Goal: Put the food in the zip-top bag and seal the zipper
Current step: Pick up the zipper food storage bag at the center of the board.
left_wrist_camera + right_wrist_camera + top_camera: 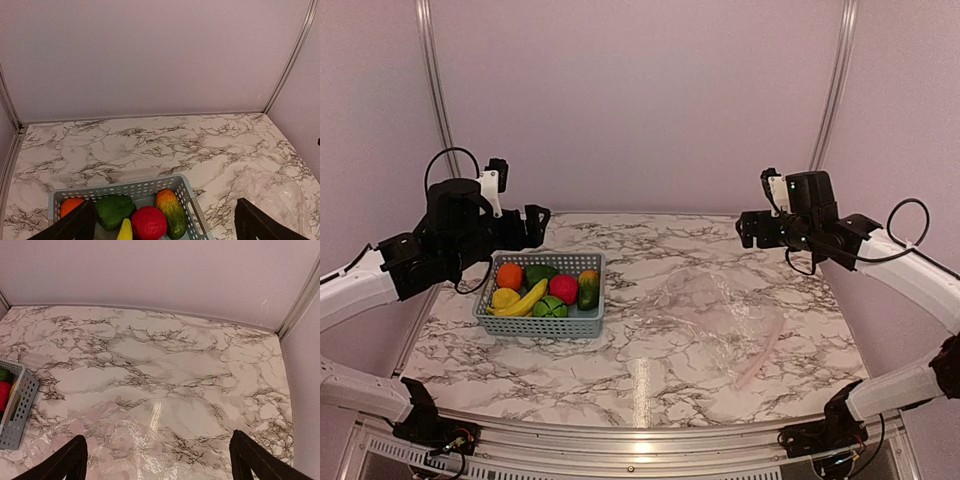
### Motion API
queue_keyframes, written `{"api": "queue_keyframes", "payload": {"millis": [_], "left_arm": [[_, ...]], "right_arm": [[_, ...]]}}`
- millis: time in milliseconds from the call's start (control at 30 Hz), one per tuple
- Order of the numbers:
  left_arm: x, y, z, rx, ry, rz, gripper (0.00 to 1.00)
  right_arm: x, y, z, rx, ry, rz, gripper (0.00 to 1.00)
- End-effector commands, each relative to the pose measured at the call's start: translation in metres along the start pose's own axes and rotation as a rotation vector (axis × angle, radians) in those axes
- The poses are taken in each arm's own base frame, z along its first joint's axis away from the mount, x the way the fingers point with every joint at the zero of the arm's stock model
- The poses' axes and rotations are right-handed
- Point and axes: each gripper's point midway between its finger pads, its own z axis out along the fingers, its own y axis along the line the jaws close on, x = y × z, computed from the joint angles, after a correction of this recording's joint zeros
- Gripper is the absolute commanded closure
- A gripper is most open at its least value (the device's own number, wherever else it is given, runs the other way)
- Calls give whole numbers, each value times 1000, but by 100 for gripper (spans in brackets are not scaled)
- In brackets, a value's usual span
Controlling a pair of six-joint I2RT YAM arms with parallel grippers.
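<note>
While the left hand point(532, 224) and right hand point(750, 228) are hanging released, fruit point(544, 290) is waiting in the basket point(542, 326); gripping one piece squarely is looking wisest.

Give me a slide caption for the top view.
Left gripper and right gripper hover open; food in the basket, zip-top bag lies beside it.

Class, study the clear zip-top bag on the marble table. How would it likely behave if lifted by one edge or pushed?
Probably floppy: the zip-top bag lies flat and crinkled on the marble table, so it should sag when lifted. Thin and see-through, it is likely very light. Its glossy film may slide if pushed.
</note>
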Motion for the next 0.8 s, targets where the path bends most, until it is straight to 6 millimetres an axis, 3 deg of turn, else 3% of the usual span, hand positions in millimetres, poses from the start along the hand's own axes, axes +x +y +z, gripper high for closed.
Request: {"api": "queue_keyframes", "payload": {"millis": [0,167,367,567,767], "left_arm": [[-3,-2,-14,20,-62,6,1],[18,-20,-5,67,81,110,16],[58,-39,1,152,249,128,31],[92,-25,-2,67,411,112,38],[117,-16,-11,14,508,-10,41]], "right_arm": [[19,6,0,15,48,48,4],[25,31,2,-109,55,14,4],[41,72,2,-328,127,-24,21],[61,111,-3,-484,202,-69,28],[75,134,-1,-582,258,-37,32]]}}
